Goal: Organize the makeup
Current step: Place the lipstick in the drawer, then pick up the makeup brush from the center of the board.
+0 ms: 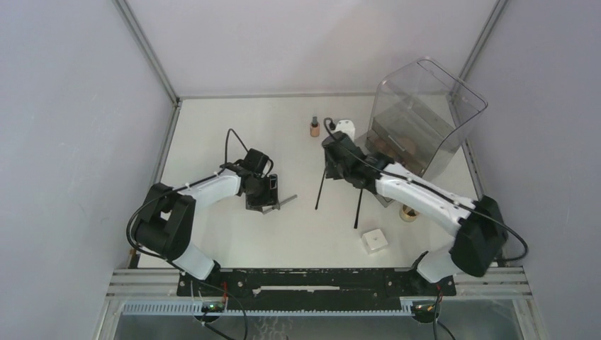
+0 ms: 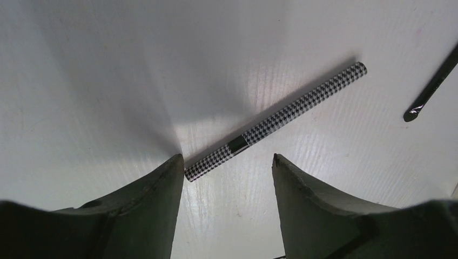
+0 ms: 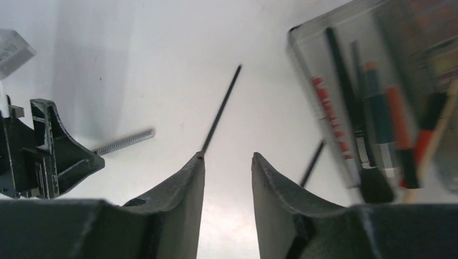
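Left gripper (image 2: 227, 157) jaws stand open over the checked pencil (image 2: 275, 120), loose on the tabletop (image 1: 212, 127). A tan bottle (image 1: 314, 127), black brushes (image 1: 320, 190) and a white box (image 1: 374, 241) also lie unsorted. Right gripper (image 3: 227, 155) jaws are open and empty. Several sticks already sit in the clear tray (image 3: 309, 67) at right.
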`<state>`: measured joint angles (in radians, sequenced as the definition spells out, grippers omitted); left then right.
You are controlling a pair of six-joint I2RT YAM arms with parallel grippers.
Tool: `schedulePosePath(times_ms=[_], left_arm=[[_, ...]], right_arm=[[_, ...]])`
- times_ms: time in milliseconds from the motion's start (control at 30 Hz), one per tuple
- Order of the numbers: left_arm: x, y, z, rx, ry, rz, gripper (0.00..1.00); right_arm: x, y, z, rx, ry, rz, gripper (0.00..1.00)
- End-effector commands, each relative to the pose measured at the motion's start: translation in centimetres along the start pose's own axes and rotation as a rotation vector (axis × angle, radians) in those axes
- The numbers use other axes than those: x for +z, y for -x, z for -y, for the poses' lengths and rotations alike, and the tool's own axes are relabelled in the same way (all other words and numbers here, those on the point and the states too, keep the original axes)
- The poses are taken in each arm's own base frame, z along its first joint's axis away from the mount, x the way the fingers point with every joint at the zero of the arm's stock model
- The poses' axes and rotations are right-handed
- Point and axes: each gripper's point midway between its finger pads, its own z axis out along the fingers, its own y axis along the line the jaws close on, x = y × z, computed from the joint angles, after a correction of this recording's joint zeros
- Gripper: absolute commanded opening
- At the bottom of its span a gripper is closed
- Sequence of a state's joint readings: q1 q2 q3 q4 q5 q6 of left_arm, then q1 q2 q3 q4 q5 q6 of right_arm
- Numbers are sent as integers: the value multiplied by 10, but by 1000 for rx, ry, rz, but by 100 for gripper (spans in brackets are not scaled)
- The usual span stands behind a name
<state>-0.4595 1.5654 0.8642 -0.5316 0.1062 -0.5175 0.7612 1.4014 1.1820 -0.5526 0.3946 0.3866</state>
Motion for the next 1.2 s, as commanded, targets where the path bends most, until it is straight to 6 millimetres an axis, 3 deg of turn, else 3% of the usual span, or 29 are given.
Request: schedulePosePath(times_ms=[0, 167, 400, 633, 833, 933, 1100, 1167], left_arm=[[-8, 14, 11, 20, -39, 21, 65], [-16, 15, 9, 18, -32, 42, 65], [-15, 16, 8, 57, -25, 15, 65], [-9, 10, 16, 30, -64, -35, 64], [-9, 14, 14, 38, -47, -30, 63], [-8, 14, 8, 32, -5, -35, 63], [-9, 15, 10, 29, -18, -31, 63], [-11, 16, 12, 29, -25, -25, 63]], right_arm=[[26, -19, -28, 198, -39, -114, 42], [58, -30, -43, 312, -49, -189, 45], [103, -57, -35, 308, -243, -303, 46], [123, -80, -28, 314, -329, -363, 42], [135, -102, -30, 312, -292, -423, 37], [141, -118, -32, 311, -244, -472, 28], [142, -126, -33, 296, -211, -497, 0], [140, -119, -36, 274, -180, -483, 0]])
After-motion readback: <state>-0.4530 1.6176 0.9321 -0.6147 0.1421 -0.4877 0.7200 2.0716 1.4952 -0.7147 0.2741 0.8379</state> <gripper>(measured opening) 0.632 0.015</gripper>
